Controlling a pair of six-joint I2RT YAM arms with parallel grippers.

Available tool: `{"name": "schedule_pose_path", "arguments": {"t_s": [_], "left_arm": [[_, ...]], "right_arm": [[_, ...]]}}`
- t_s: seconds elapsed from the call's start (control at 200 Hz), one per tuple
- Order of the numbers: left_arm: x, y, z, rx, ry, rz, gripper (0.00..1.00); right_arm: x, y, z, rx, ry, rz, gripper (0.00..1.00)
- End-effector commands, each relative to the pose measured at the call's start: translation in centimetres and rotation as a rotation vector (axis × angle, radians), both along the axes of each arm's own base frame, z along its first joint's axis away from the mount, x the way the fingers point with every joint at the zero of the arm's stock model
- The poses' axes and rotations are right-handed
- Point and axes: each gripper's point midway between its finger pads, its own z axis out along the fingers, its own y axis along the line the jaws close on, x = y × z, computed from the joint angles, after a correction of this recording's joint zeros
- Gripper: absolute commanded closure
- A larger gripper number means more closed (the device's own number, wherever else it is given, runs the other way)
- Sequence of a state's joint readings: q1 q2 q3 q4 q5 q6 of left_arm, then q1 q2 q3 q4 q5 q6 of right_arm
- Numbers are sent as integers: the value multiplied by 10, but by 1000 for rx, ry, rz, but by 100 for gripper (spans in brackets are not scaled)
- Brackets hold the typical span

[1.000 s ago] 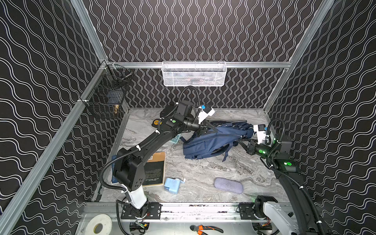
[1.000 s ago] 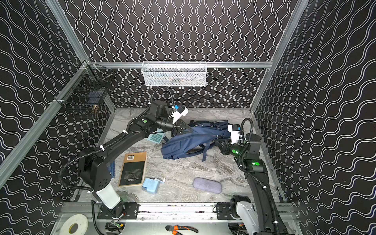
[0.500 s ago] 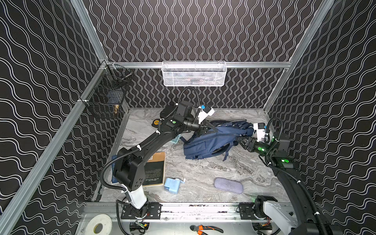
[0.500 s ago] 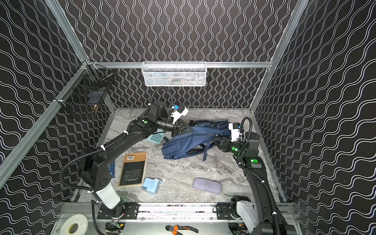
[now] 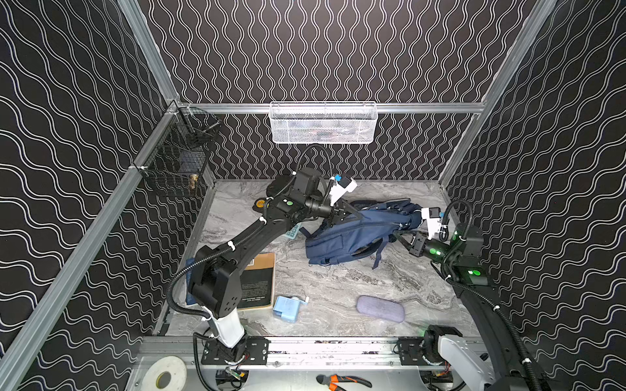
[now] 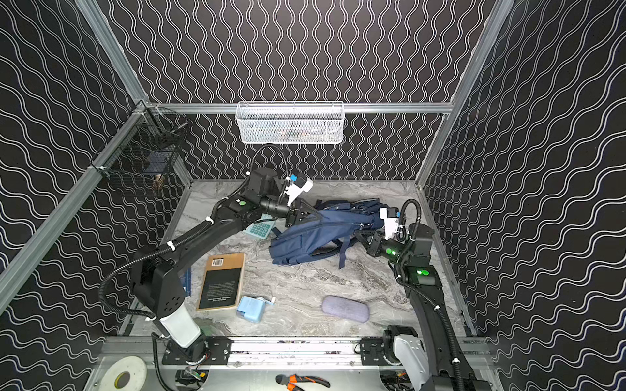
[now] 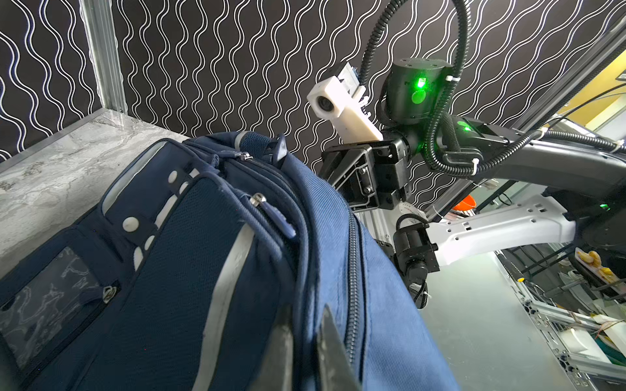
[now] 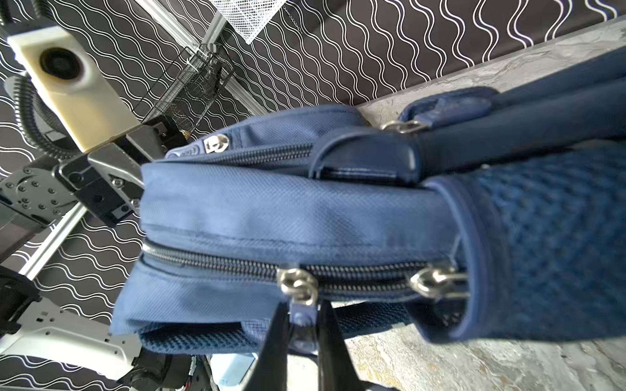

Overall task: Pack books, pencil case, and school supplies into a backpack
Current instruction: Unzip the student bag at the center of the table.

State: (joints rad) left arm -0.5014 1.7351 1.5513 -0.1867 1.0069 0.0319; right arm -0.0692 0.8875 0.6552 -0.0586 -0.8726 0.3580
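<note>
Right now you're on the opening step: nothing is packed, and the main zip of the large navy-blue fabric backpack (image 5: 355,237) is already parted between the two sliders the right wrist view shows. The backpack lies on its side across the far half of the grey marbled counter (image 5: 338,284).

Your left gripper (image 7: 306,316) is clamped on a fold of the backpack's fabric beside a zip track, anchoring the end away from the other arm. Your right gripper (image 8: 303,315) is pinched tight on the blue fabric zip pull (image 8: 302,320) hanging from a metal slider (image 8: 298,281). A second slider (image 8: 435,281) sits close by on the same track.

Next, I'd judge, you draw that pull along the teeth away from the second slider while the left keeps the fabric taut. Follow the curve, or the pull may slip from the jaws.

Waiting on the counter:
- the black-covered book with tan kraft edges (image 6: 223,281)
- the dark blue book (image 6: 187,282), mostly hidden beside the left arm's base
- the light-blue boxy pencil sharpener (image 5: 286,307)
- the oblong grey-lavender fabric pencil case (image 5: 381,308)
- the pale mint calculator with teal keys (image 6: 259,229), just beside the backpack and partly under the left arm
</note>
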Motion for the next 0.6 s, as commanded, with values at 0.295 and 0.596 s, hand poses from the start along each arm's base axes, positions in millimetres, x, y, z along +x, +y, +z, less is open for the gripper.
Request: {"name": "schedule_pose_path", "arguments": {"t_s": [0.295,0.596], "left_arm": [[-6,-2,20,-74,-63,-60,100],[21,-3,6,-11,-47,104,100]], "right_arm": [[8,-3,15,24,-33,-20,99],[7,-7,19,0,15,-53,100]]}}
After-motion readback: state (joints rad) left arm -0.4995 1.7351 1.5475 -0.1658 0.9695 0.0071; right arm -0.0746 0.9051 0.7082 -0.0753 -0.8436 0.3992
